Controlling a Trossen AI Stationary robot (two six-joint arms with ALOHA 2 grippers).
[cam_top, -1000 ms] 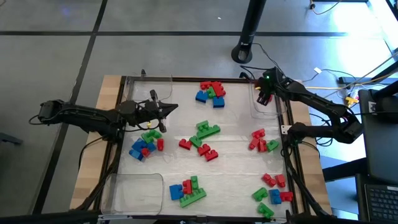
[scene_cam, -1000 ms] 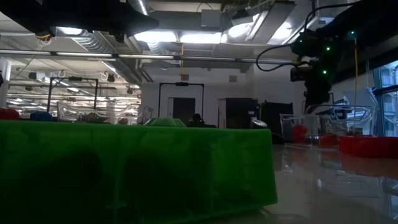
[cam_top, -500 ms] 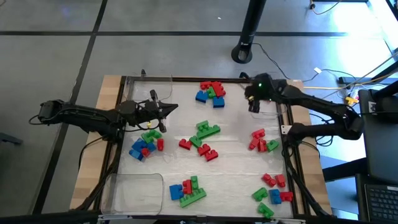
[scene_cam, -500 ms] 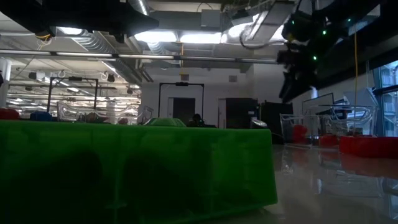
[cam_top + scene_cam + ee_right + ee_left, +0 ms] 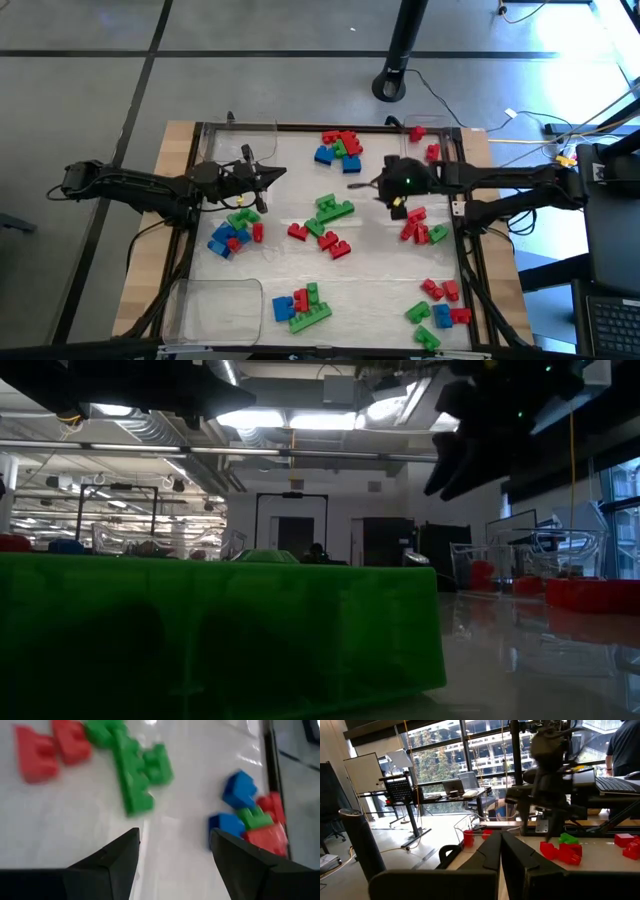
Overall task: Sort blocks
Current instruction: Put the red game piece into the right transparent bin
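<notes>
The white table (image 5: 375,265) with its wooden edges carries everything, and the small studded plastic blocks (image 5: 333,209) in red, green and blue lie over it in loose heaps. I take the long green block cluster (image 5: 335,210) near the middle of the table as my landmark.

The 2 dark arms reach in from opposite sides. The right gripper (image 5: 368,185) hangs above the table just beside the green cluster, on the side toward the far edge, between it and a red, green and blue heap (image 5: 340,146) by that edge. Its fingers (image 5: 112,857) stand wide apart with nothing between them; from its wrist I see the green cluster (image 5: 135,772), 2 red blocks (image 5: 50,750) and a blue, green and red pile (image 5: 250,817) below.

The left gripper (image 5: 275,176) hovers well to the left of the green cluster, over a mixed heap (image 5: 233,230). Its fingers (image 5: 490,852) are pressed together and hold nothing.

A clear plastic tray (image 5: 212,310) sits at the near left corner, well away from the cluster. Another clear tray (image 5: 438,150) at the far right corner holds a few red blocks (image 5: 432,152). More heaps lie right of the cluster (image 5: 420,226), nearer than it (image 5: 302,305), and by the near right corner (image 5: 438,310).

At table level a big green block (image 5: 215,635) fills the foreground.
</notes>
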